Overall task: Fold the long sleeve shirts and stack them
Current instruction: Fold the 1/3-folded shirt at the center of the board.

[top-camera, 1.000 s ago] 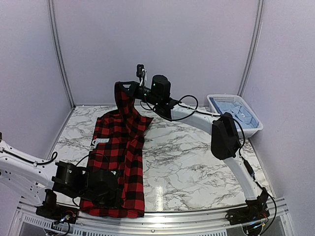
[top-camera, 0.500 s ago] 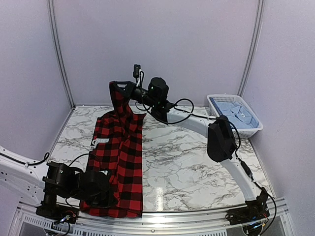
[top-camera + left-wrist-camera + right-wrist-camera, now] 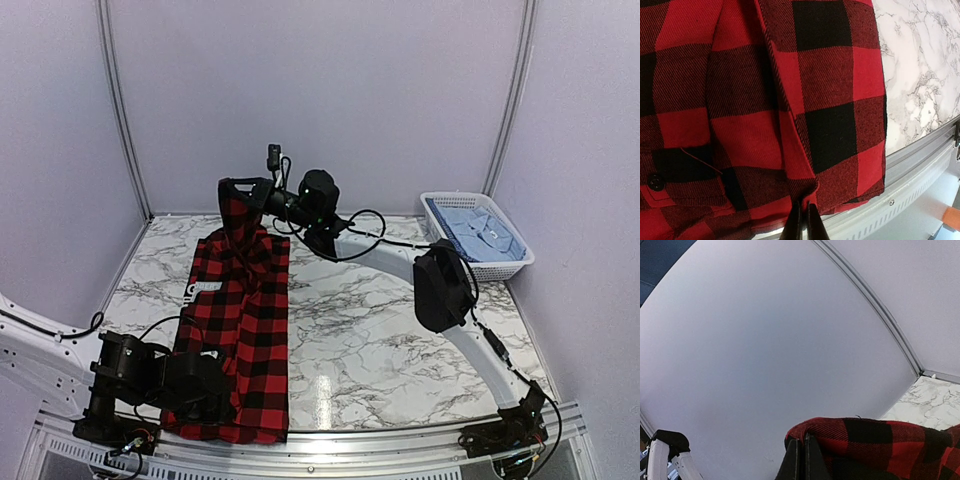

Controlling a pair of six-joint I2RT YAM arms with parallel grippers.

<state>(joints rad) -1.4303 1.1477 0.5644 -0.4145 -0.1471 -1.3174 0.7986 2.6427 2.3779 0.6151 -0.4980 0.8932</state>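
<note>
Right gripper (image 3: 232, 187) is clamped on a fold at the far end of the shirt and holds it up off the table, close to the back wall. The left gripper (image 3: 803, 207) is pinched on the near hem at the table's front edge.

Down the left side of the white, grey-veined marble table (image 3: 380, 330) lies the soft red-and-black buffalo-check long sleeve shirt (image 3: 245, 310). It is flat from the hem to about its middle, then rises in a draped peak to the right gripper. A white plastic lattice basket (image 3: 522, 262) sits at the far right corner, well apart, with the plain pale blue collared shirt (image 3: 478, 230) inside it.

Each grip looks like a thin bite of cloth. If the arms pull against each other, one end may slip free and the shirt would collapse in a heap. The hanging folds could also land twisted if the far end is carried over unevenly.

The hem lies partly on the ribbed aluminium front rail (image 3: 920, 165), so any drag toward the arms could spill cloth over the edge. The right gripper has little room behind it. The bare marble between the checked shirt and the basket is the open space for folding.
</note>
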